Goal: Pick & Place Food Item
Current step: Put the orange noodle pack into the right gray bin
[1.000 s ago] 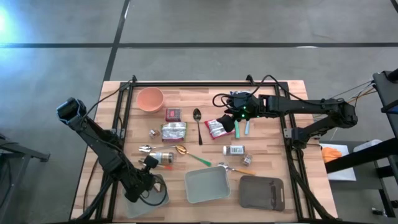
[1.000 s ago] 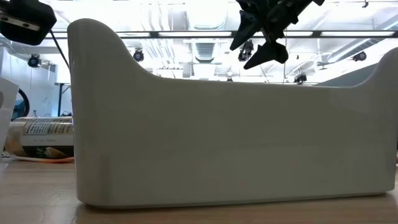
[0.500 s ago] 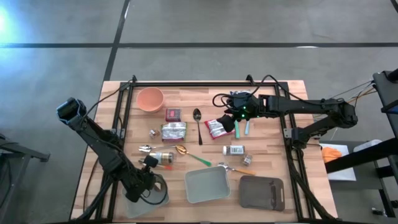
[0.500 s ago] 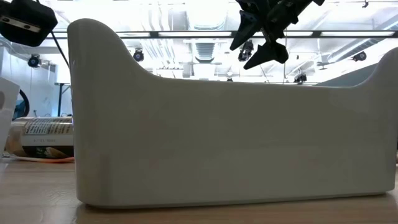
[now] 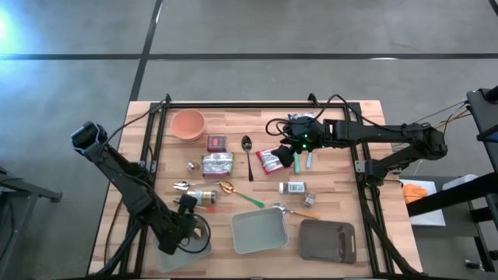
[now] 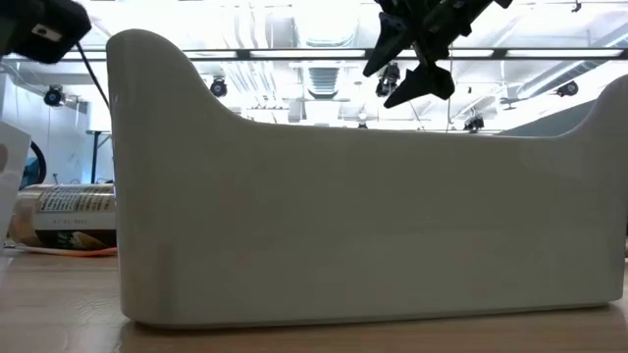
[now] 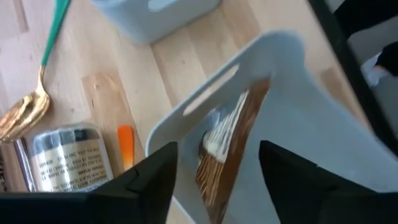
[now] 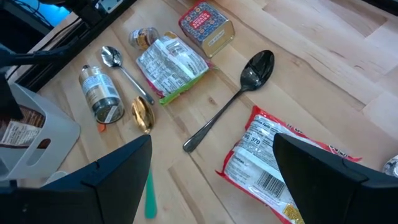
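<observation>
Brown snack packet [image 7: 227, 146], light, thin, crinkly, judged best pinched by its edge; lodged in pale bin [image 7: 292, 93]; left gripper [image 7: 211, 171] parted, right gripper [image 8: 211, 165] spread, empty.

Looks like a lab/workshop: bare concrete floor [image 5: 233, 31], ceiling strip lights [image 6: 294, 39] (industrial hall), wood bench [image 5: 334, 117] w/ cables.

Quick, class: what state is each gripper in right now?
Left gripper: open above a brown packet in the grey bin.
Right gripper: open, holding nothing.
</observation>
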Controlling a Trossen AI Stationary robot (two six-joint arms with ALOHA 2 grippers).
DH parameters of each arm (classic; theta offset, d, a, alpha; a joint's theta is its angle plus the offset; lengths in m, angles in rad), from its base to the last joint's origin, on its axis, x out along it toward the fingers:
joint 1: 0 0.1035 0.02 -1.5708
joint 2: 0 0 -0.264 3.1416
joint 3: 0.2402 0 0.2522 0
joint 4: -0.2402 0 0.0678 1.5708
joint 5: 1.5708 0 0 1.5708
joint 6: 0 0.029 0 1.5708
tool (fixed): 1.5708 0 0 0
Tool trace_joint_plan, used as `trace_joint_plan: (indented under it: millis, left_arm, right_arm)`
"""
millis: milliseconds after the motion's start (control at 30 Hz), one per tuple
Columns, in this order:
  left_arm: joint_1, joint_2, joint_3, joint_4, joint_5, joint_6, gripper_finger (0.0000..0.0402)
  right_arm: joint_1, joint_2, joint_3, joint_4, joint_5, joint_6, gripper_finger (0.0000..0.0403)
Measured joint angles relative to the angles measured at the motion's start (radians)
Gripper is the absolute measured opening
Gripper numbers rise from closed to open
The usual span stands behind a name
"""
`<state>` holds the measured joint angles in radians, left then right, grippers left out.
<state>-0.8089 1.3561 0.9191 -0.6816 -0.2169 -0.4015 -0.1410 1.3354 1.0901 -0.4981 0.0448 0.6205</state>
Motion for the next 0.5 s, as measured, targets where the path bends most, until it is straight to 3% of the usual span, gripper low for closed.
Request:
trace_joint_plan:
  millis: [167, 300, 500]
  left_arm:
    - [0.000, -0.002, 0.040, -0.007, 0.000, 0.000, 0.0282]
    - [0.000, -0.004, 0.071, -0.042, 0.000, -0.058, 0.0300]
    - [0.028, -0.038, 0.104, -0.085, 0.008, -0.298, 0.0302]
  right_arm:
    - [0.000, 0.000, 0.000, -0.028, 0.000, -0.023, 0.0331]
    - [0.000, 0.000, 0.028, -0.163, 0.000, -0.020, 0.0331]
    - [-0.004, 0.002, 0.066, -0.415, 0.005, 0.231, 0.0331]
